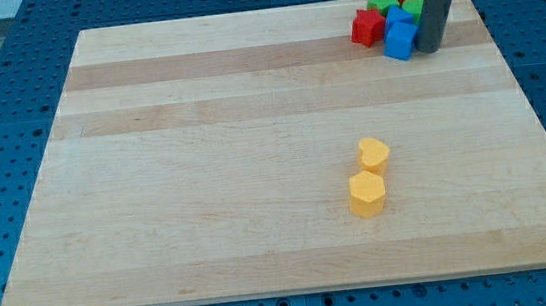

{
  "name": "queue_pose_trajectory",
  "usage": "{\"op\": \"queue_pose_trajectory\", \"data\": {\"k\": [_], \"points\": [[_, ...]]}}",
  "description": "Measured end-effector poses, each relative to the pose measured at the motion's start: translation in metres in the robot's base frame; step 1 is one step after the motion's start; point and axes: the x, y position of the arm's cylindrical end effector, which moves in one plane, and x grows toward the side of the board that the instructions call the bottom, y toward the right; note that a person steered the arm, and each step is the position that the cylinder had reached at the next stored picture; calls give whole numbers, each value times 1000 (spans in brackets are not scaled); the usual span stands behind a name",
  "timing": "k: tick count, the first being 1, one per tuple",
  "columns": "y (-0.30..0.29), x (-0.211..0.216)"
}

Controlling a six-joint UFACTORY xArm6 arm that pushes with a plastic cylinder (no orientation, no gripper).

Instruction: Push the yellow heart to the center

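My tip (428, 51) touches the blue block (400, 40) near the board's top edge; yellow heart (374, 153) well apart, seemingly unobstructed.

Dark rod entering from the view's top edge, right of centre, near the upper right corner. Only lower stretch showing; arm above cropped out of frame. Straight grey-black cylinder, near upright, leaning slightly so upper end sits further to the view's right than lower end. My tip (428, 51) down at surface level. Upper part of rod lighter grey, lower part darker. Wider light-grey collar visible at rod's upper end. No bend or kink along the shown length. Faint shadow at foot of rod.
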Motion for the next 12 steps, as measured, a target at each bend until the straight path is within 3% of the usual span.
{"op": "queue_pose_trajectory", "data": {"k": [2, 4, 6, 8, 10, 12], "points": [[1, 16], [20, 126], [-8, 218], [-79, 218], [-125, 187], [-131, 173]]}}
